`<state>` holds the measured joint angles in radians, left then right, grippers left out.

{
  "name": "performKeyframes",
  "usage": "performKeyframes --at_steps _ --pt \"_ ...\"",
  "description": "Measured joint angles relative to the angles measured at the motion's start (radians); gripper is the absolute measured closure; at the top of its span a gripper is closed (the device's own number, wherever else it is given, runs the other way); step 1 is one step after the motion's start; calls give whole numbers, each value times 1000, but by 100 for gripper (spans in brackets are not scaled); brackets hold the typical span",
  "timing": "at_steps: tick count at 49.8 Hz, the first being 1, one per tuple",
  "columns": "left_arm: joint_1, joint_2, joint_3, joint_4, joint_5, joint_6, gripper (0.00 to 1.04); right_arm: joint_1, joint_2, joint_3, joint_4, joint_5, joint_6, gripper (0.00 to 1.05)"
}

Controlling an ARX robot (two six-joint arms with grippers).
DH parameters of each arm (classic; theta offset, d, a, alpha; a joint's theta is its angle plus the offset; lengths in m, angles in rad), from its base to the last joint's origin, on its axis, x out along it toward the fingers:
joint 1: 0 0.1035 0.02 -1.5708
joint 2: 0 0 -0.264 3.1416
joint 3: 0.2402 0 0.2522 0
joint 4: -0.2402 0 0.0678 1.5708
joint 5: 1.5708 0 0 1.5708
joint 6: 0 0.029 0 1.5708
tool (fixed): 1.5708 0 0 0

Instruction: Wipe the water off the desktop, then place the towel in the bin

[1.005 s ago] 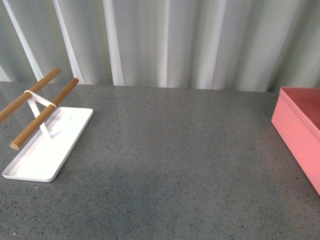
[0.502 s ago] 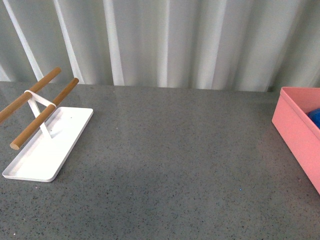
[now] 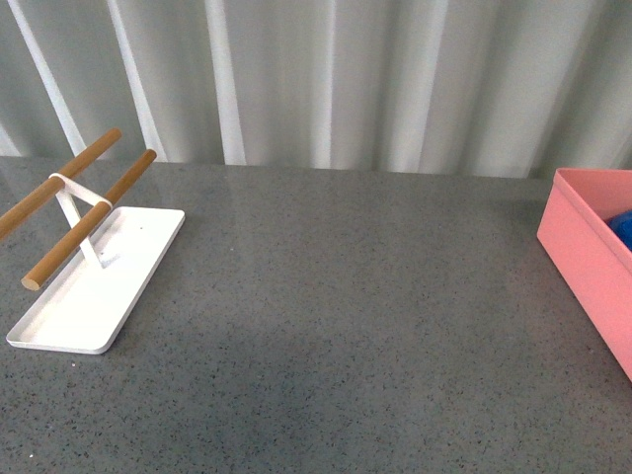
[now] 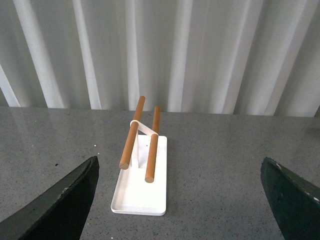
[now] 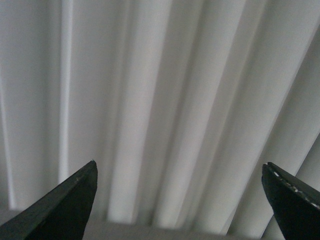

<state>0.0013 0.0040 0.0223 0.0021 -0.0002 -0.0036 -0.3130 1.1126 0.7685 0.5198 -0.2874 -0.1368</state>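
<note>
Both grippers are spread wide with nothing held between the jaws. Left gripper (image 4: pixel 177 200) is seen from its wrist view with two dark fingertips (image 4: pixel 60 200) far apart at the picture's lower corners, and it is pointed at the white tray (image 4: pixel 140 192) with two wooden rods (image 4: pixel 131 135) that stands near the left edge of the desk (image 3: pixel 336 296). Right gripper (image 5: pixel 177 200) is also seen with its fingertips (image 5: pixel 62 202) well apart, but only the pale ribbed wall (image 5: pixel 160 100) is shown past it, so it is judged to be lifted and tipped up. Neither arm is caught in the front view. A small patch of the blue towel (image 3: pixel 622 229) can be seen inside the pink bin (image 3: pixel 583 267), which sits at the right edge of the desk. Most of the towel is cut off by the picture, so its long side cannot be told. No water can be made out on the desk. The bin lies on the right arm's side, well apart from the tray, so the right arm is judged to be the nearer one to the towel. With the towel lying in the bin, the task looks done or nearly done, and little more than pulling the arms back seems to be called for.
</note>
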Motion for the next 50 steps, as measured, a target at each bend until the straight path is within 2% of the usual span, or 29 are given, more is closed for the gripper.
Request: performKeyframes --at_steps 4,13,20,26,40,44,50 --pt "0 0 0 0 0 0 7 -16 -114 -133 -116 -25 71 25" --pt "0 0 0 0 0 0 7 24 -290 -391 -65 7 113 51" --pt "0 0 0 0 0 0 7 101 -386 -521 -55 83 120 84" --pt "0 0 0 0 0 0 7 137 -443 -570 -55 119 117 102" --pt "0 0 0 0 0 0 7 204 -561 -654 -89 180 121 101" --pt "0 0 0 0 0 0 7 260 -594 -671 -107 264 120 101" --pt "0 0 0 0 0 0 7 309 -644 -692 -134 274 120 101"
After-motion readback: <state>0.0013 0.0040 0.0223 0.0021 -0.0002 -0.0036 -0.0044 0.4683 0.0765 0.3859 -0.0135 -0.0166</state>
